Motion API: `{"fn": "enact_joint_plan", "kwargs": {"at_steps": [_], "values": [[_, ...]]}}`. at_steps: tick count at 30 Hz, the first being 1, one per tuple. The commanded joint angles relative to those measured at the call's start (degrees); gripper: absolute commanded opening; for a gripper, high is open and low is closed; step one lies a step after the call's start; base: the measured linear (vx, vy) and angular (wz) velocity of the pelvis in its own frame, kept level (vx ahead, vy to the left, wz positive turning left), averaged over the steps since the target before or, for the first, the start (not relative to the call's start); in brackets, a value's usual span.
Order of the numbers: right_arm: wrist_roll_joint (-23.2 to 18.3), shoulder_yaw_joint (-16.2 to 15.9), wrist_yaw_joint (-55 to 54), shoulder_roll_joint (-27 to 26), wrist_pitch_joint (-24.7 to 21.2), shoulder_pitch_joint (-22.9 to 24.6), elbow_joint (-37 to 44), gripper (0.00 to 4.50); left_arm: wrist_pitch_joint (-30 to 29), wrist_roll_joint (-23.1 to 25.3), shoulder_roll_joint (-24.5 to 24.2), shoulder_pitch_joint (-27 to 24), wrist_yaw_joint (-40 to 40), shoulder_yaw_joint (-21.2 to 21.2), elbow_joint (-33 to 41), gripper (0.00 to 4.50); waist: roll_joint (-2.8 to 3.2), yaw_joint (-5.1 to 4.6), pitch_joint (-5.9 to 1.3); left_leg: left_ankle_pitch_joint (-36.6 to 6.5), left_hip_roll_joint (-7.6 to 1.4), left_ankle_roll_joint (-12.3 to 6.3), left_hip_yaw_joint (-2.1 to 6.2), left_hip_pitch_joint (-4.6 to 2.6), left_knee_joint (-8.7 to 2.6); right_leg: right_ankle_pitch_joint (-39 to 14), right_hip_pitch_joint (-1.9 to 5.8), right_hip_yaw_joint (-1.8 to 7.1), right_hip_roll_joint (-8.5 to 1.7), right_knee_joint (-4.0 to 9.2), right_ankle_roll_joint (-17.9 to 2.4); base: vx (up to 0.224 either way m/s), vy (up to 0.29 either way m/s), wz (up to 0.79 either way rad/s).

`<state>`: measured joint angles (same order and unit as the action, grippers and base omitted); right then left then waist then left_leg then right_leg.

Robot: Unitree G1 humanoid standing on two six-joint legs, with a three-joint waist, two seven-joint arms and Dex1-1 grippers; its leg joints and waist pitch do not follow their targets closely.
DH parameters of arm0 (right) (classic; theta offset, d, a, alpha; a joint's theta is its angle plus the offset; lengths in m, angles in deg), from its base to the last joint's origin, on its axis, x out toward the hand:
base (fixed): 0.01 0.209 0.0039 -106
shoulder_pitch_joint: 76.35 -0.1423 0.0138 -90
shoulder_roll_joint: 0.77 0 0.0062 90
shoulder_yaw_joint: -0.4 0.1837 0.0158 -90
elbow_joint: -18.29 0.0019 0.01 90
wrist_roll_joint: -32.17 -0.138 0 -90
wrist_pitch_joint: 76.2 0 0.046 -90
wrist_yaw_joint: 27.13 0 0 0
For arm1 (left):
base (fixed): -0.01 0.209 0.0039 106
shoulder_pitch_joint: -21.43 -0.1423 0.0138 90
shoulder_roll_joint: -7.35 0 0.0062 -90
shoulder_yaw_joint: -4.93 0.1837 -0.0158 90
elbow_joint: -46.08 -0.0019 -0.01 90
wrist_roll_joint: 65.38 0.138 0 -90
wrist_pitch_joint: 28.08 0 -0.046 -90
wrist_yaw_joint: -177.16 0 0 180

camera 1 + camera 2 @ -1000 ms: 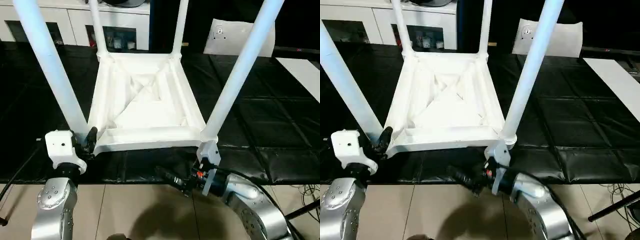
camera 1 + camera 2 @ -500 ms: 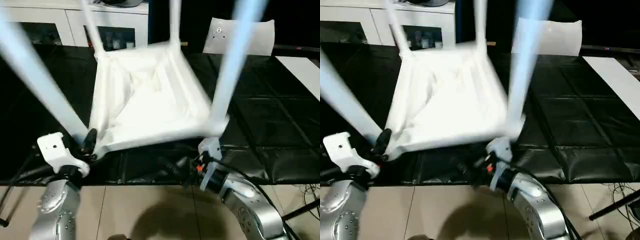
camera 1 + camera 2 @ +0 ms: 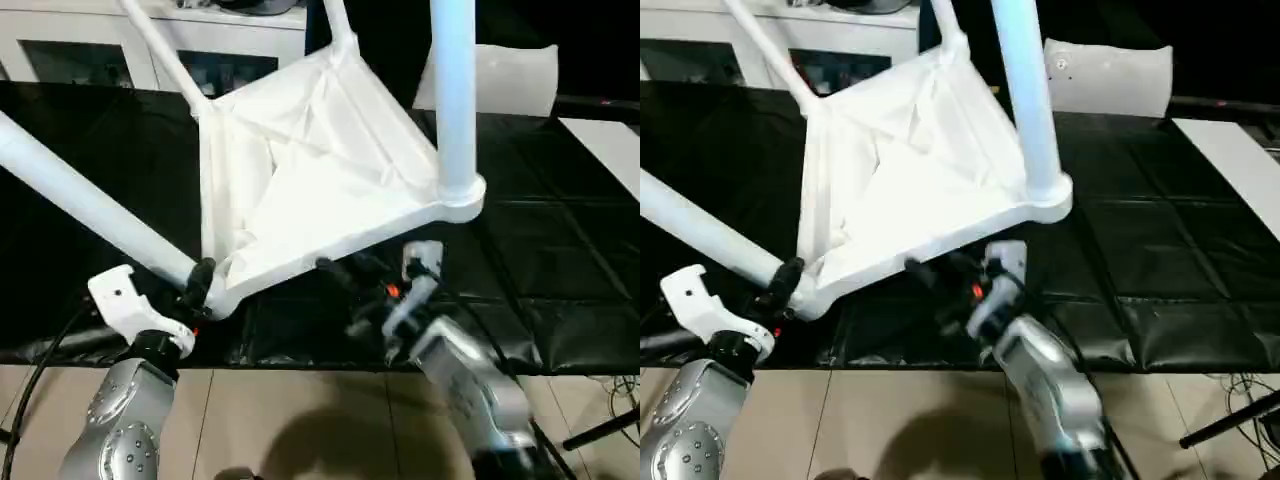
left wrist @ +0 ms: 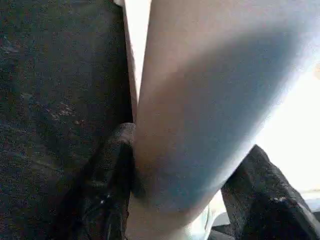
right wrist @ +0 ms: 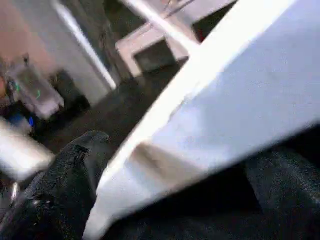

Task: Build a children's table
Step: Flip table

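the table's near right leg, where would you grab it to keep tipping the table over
Grip the near right leg low, just above its round corner socket, coming from the robot's side. The tube is thickest there and stands nearly upright, so fingers can close across it. The table top is already tilted, its right side raised, the left gripper at the near left corner.

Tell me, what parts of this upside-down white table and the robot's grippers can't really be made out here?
- Leg tips: all four legs of the table run off the head views' edges.
- Tabletop's upper face: turned away, toward the black mat.
- Right gripper: motion-blurred under the tabletop's edge in the head views.
- Left gripper: the leg between its fingers hides their tips in the left wrist view.
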<state>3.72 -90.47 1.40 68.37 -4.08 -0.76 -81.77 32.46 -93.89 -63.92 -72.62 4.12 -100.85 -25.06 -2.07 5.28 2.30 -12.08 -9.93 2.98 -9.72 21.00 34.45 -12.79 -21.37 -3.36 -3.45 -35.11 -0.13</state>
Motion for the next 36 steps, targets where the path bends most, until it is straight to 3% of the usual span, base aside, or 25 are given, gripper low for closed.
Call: {"fn": "enact_joint_plan", "kwargs": {"at_steps": [1, 6, 9, 12, 16, 23, 25, 30, 33, 34, 36], "values": [[-1.8, 2.0, -2.1, -2.2, 1.0, -2.6, -2.6, 4.5, -3.5, -4.1, 2.7, -0.5, 0.2, 2.9, -2.7, 2.15, -0.04, -0.13, -2.53, -4.5, -3.57, -0.81, 1.19, -0.63, -4.63, -0.7, 1.82, 3.13, -4.73, 3.36, -9.7, 0.0, 0.0, 0.0], [-3.9, 5.9, -5.4, -6.1, 2.7, -9.0, -12.1, 4.5, -4.5, -3.9, 2.7, -0.3, 1.0, 3.5, -2.6, 2.15, 0.09, -0.16, -2.43, -6.6, -3.6, -0.01, 1.0, -0.78, -4.78, -3.4, 1.71, 3.17, -4.85, 3.54, -9.4, 0.0, 0.0, 0.0], [-6.7, 7.3, -2.8, -8.5, 2.5, -12.0, -15.9, 4.5, -5.1, -3.9, 2.6, -0.1, 1.5, 4.3, -2.5, 2.15, 0.23, -0.08, -2.54, -5.6, -3.61, 0.09, 1.03, -0.65, -4.77, -0.9, 1.94, 3.09, -4.75, 3.28, -9.0, 0.0, 0.0, 0.0], [-8.3, 7.9, -1.0, -10.0, 2.6, -13.9, -17.6, 4.2, -5.3, -4.0, 2.2, 0.3, 1.6, 5.0, -2.8, 2.15, 0.13, -0.09, -2.57, -5.9, -3.6, -0.11, 0.96, -0.61, -4.73, -1.2, 2.01, 3.13, -4.89, 3.33, -9.1, 0.0, 0.0, 0.0], [-9.0, 9.6, -1.8, -11.2, 2.8, -15.2, -18.8, 3.87, -5.3, -3.3, 1.9, 0.7, 1.6, 5.3, -3.1, 2.15, 0.15, -0.02, -2.58, -5.5, -3.64, -0.07, 0.97, -0.63, -4.74, -1.9, 1.97, 3.09, -4.9, 3.36, -9.2, 0.0, 0.0, 0.0], [-10.1, 9.2, -1.0, -10.7, 3.6, -16.3, -20.8, 3.15, -4.8, -2.1, 1.2, 1.4, 2.0, 5.9, -4.2, 2.15, 0.41, 0.01, -2.63, -5.9, -3.63, 0.29, 0.94, -0.68, -4.74, -1.9, 1.92, 3.08, -4.87, 3.42, -9.3, 0.0, 0.0, 0.0], [-10.2, 9.7, -1.1, -10.7, 4.1, -16.7, -21.4, 3.15, -4.5, -1.4, 0.7, 1.5, 2.3, 6.4, -4.6, 2.15, 0.39, 0.07, -2.57, -6.5, -3.64, 0.25, 0.93, -0.7, -4.84, -2.9, 1.89, 3.08, -4.86, 3.53, -9.2, 0.0, 0.0, 0.0], [-10.8, 11.2, -2.1, -10.3, 5.9, -17.7, -22.9, 2.86, -3.3, 1.2, -1.4, 1.8, 3.6, 8.7, -5.4, 2.15, 0.94, 0.11, -2.53, -8.7, -3.62, 1.13, 1.05, -0.72, -5.05, -6.2, 1.73, 3.08, -4.9, 3.86, -8.5, 0.0, 0.0, 0.0], [-11.0, 11.6, -2.7, -10.4, 6.5, -17.8, -22.8, 2.75, -2.9, 2.0, -2.0, 1.9, 4.1, 9.4, -5.7, 2.15, 0.81, 0.09, -2.7, -7.1, -3.61, 0.87, 1.03, -0.54, -4.91, -4.1, 1.88, 3.05, -4.91, 3.57, -8.9, 0.0, 0.0, 0.0], [-11.9, 12.2, -3.2, -10.8, 6.7, -18.2, -22.5, 2.71, -2.6, 3.0, -2.9, 2.1, 4.7, 9.8, -6.3, 2.15, 1.14, 0.22, -2.74, -6.6, -3.59, 0.8, 1.08, -0.6, -4.86, -3.5, 1.83, 3.03, -4.92, 3.5, -9.0, 0.0, 0.0, 0.0], [-12.7, 12.8, -3.8, -11.2, 6.8, -18.5, -22.0, 2.64, -2.2, 4.2, -3.8, 2.2, 4.9, 10.3, -6.5, 2.15, 0.86, 0.19, -2.78, -5.4, -3.52, 0.05, 0.98, -0.51, -4.74, -1.8, 1.88, 3.0, -4.84, 3.35, -9.2, 0.0, 0.0, 0.0]]}}
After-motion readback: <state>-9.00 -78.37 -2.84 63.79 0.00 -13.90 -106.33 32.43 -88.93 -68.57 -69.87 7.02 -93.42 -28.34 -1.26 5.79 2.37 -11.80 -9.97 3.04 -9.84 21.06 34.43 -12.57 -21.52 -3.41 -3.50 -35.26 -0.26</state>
